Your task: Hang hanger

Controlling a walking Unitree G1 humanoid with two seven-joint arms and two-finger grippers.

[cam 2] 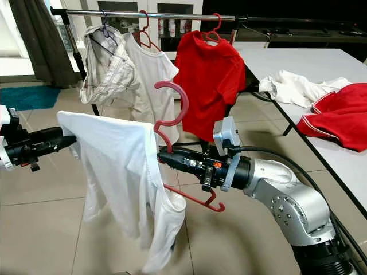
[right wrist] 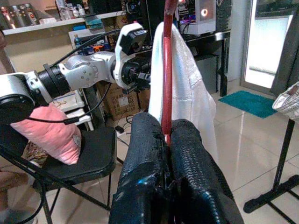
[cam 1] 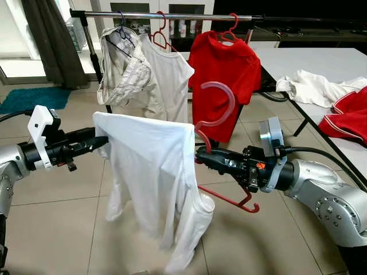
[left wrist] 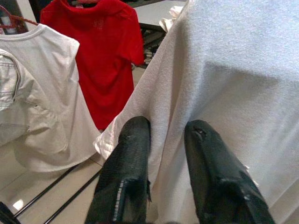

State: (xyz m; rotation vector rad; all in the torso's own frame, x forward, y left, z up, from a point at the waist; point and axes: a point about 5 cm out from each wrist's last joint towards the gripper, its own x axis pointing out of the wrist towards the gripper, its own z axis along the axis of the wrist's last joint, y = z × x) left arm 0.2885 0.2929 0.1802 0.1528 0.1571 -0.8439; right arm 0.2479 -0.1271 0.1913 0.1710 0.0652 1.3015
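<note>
Hanger (cam 1: pixel 215 123) with white shirt (cam 1: pixel 152 183) sits clamped in right gripper (cam 1: pixel 200 154), left gripper (cam 1: pixel 103 141) open around cloth, rail (cam 1: pixel 172 16) unreached.

Beyond, a red T-shirt (cam 1: pixel 223 80) hanging beside a cream T-shirt (cam 1: pixel 169 86) and a pale striped garment (cam 1: pixel 121 71). On the right, a white counter (cam 1: pixel 321 60) bearing a crumpled white cloth (cam 1: pixel 312 87) and, just beside it, red fabric with white trim (cam 1: pixel 347 117). At far left, a dark curtain (cam 1: pixel 51 40) over a teal rug (cam 1: pixel 34 97) on beige floor tiles (cam 1: pixel 57 229). Elsewhere in the room, a pink cushion (right wrist: pixel 49 135) resting on a black folding chair (right wrist: pixel 88 163), cardboard boxes (right wrist: pixel 117 100) behind
</note>
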